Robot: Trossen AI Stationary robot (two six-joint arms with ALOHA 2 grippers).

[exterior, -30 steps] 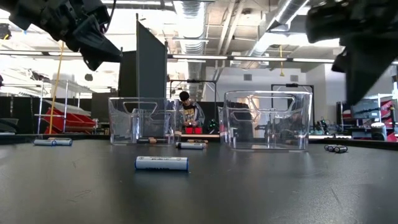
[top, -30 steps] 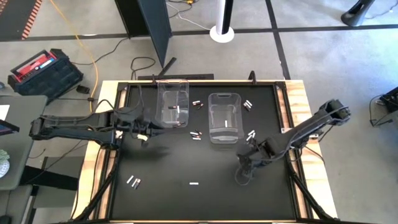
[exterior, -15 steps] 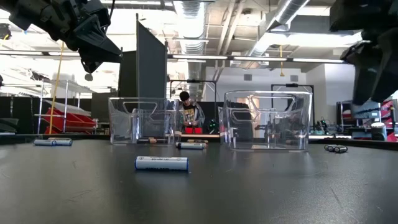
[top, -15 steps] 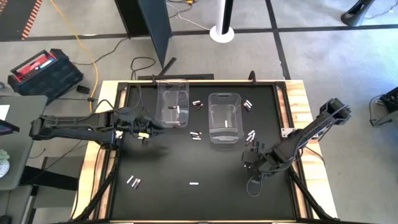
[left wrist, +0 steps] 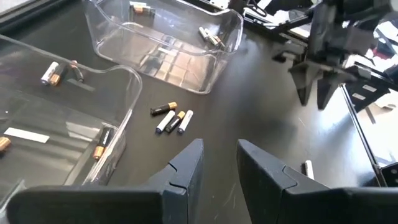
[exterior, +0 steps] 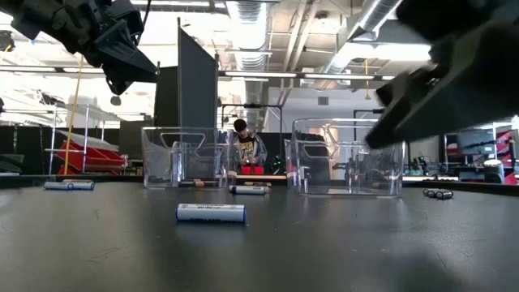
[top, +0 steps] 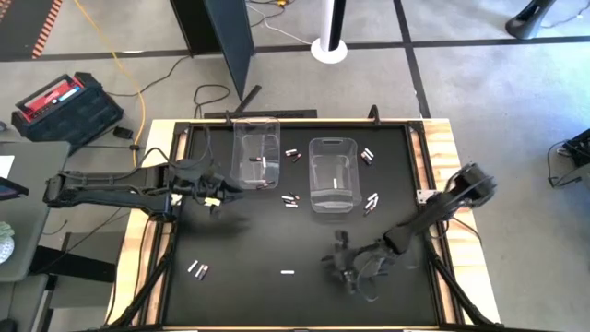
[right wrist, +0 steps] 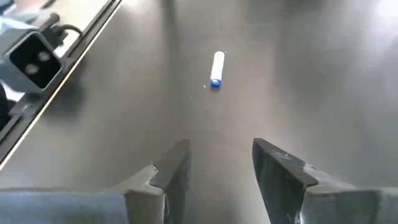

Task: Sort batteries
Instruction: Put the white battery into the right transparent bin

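Low view, right fingers apart, empty, blurred, left fingers narrowly apart, empty.

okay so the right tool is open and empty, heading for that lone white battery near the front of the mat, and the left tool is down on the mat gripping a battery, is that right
Not quite. The left tool isn't on the mat gripping a battery: it hangs in the air beside the left bin, nothing between its fingers, as the low and left wrist views show. The right tool is open, empty, facing the lone white battery.

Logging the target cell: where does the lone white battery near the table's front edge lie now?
In the high view the lone white battery lies on the black mat, front centre, between the battery pair and the right gripper.
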